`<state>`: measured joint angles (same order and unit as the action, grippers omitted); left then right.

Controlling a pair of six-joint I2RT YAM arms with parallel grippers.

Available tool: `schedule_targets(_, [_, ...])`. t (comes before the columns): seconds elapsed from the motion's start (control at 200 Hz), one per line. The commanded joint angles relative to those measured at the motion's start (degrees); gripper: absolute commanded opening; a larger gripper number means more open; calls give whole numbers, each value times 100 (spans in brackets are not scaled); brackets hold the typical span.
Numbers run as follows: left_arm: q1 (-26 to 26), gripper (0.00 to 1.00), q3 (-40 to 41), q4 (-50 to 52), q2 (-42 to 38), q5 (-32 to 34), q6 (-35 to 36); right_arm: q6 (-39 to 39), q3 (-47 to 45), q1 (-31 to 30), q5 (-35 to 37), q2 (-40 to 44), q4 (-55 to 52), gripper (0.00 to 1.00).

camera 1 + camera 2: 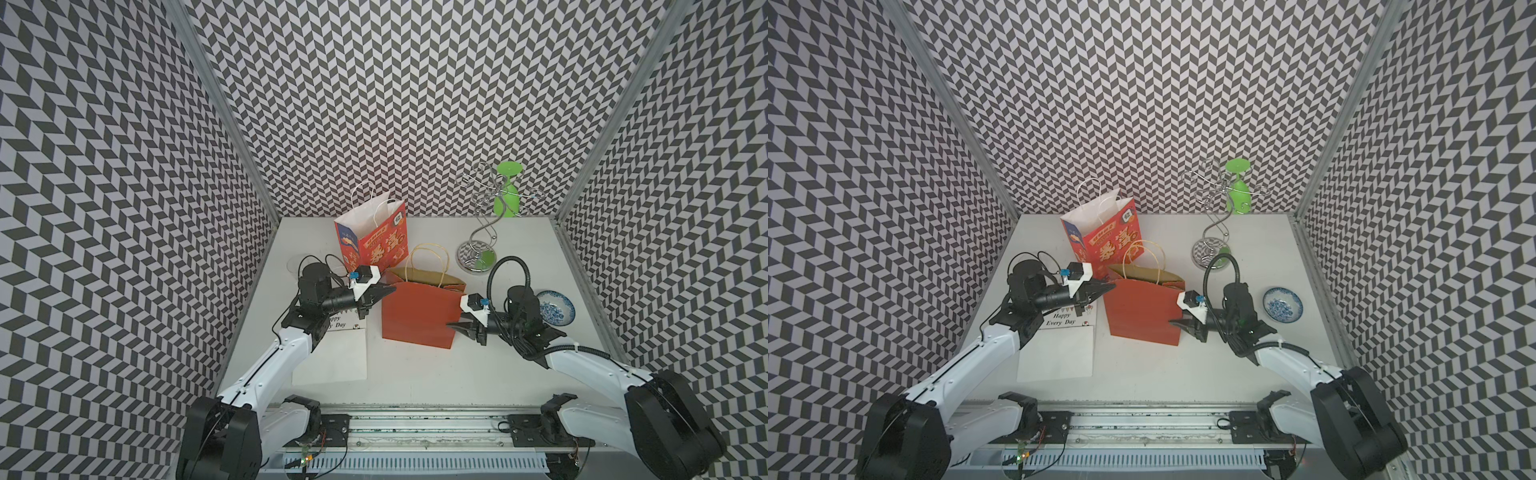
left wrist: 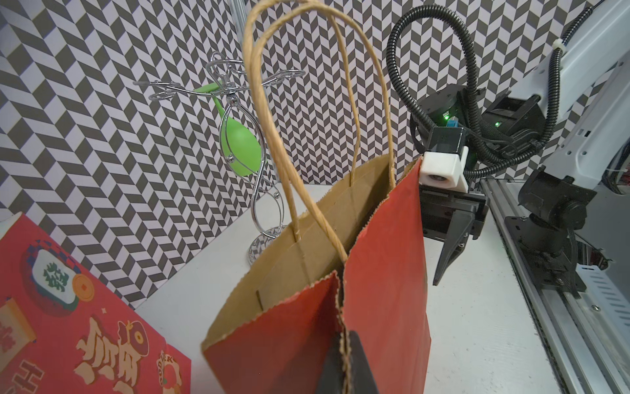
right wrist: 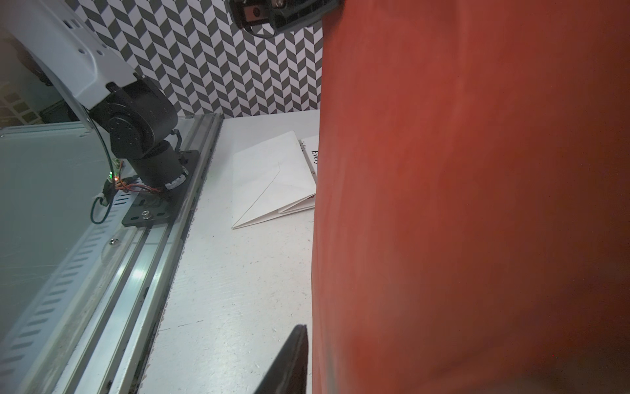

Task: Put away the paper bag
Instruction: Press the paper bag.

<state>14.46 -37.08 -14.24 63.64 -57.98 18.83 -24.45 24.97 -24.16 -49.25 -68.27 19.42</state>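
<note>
Plain red paper bag (image 1: 417, 318) stands upright, mouth open, in middle of tabletop (image 1: 436, 376). At bag's top corner, left gripper (image 1: 390, 289), jaws pinched tight on rim. Low at bag's other side, right gripper (image 1: 452, 326): one jaw beside paper, other hidden, cannot tell if squeezing. Just behind stands printed red bag (image 1: 372, 241). On left side, white envelope (image 1: 332, 359) lies flat. On right side, blue bowl (image 1: 556, 307).

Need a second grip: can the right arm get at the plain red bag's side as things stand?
Probably yes. The right end effector sits at the plain red bag's lower side edge, with one finger beside its wall and nothing between them.
</note>
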Motion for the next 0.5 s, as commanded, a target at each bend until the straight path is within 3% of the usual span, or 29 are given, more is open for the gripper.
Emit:
schedule_targets(0.0, [-48,7,95,-208,-18,-75,54,59,19,-116,-5,-144,518,29])
schedule_targets(0.18, [-83,6,136,-270,-54,-59,-11,58,25,-209,56,-335,559,10])
schedule_targets(0.275, [-92,6,174,-298,-82,-38,-17,147,-7,-206,130,-258,597,9])
schedule_targets(0.325, [-97,6,187,-314,-103,-23,-35,324,-52,-233,237,-169,611,16])
schedule_targets(0.366, [-101,6,199,-338,-127,-8,-44,585,-140,-298,486,-74,656,34])
schedule_targets(0.411, [-109,6,217,-362,-154,38,-66,844,-278,-422,769,73,713,45])
schedule_targets(0.496, [-138,6,283,-511,-232,79,-124,1098,-562,-636,1023,365,764,55])
